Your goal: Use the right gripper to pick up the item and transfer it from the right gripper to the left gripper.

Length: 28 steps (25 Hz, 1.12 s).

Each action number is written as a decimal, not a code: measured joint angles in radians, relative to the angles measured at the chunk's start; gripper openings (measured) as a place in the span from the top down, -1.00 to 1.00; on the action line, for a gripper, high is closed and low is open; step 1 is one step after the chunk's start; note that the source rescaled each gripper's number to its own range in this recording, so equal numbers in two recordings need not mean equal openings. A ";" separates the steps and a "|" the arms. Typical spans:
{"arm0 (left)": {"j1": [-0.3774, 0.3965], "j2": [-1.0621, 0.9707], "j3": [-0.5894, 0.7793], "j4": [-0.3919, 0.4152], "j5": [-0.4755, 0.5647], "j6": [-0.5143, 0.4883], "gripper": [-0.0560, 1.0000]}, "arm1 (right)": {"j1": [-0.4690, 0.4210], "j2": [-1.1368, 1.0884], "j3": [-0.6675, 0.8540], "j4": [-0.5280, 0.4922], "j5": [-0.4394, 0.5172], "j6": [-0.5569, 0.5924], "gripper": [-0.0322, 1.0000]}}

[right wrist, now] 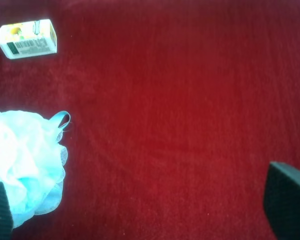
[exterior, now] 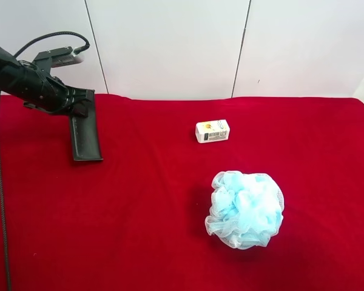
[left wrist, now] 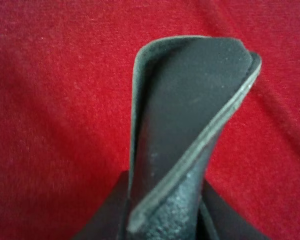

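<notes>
The item [exterior: 85, 138], a flat, oblong, dark green-black folded case, hangs clamped at one end in the left gripper [exterior: 80, 108] above the red worktop [exterior: 170, 242], its free end pointing downward.

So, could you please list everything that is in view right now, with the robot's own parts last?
Table cloth: one, red, covers the whole work surface.
Small box: one, white with print, lying on the cloth toward the back wall.
Bath puff: one, light blue mesh, on the cloth nearer the camera than the box.
Wall panels: white, behind the table.
Item: one, dark green-black, folded and flat, hanging down from the left gripper at the exterior high view's left.
Left gripper: one, black, shut on the item's upper end.
Right gripper: one, black fingers at the right wrist view's edges, open, empty, above bare cloth beside the puff.
</notes>
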 joint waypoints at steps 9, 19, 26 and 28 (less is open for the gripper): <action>0.000 0.045 -0.063 0.064 0.004 -0.006 0.89 | 0.000 0.000 0.000 0.001 0.000 0.000 -1.00; 0.000 0.046 -0.065 0.081 -0.027 -0.007 0.82 | 0.000 0.000 0.000 0.001 0.000 0.000 -1.00; 0.002 0.053 -0.065 0.134 -0.063 0.000 -0.84 | 0.000 0.000 0.000 0.001 0.000 0.000 -1.00; 0.002 0.053 -0.065 0.133 -0.063 0.000 -0.94 | 0.000 0.000 0.000 0.001 0.000 0.000 -1.00</action>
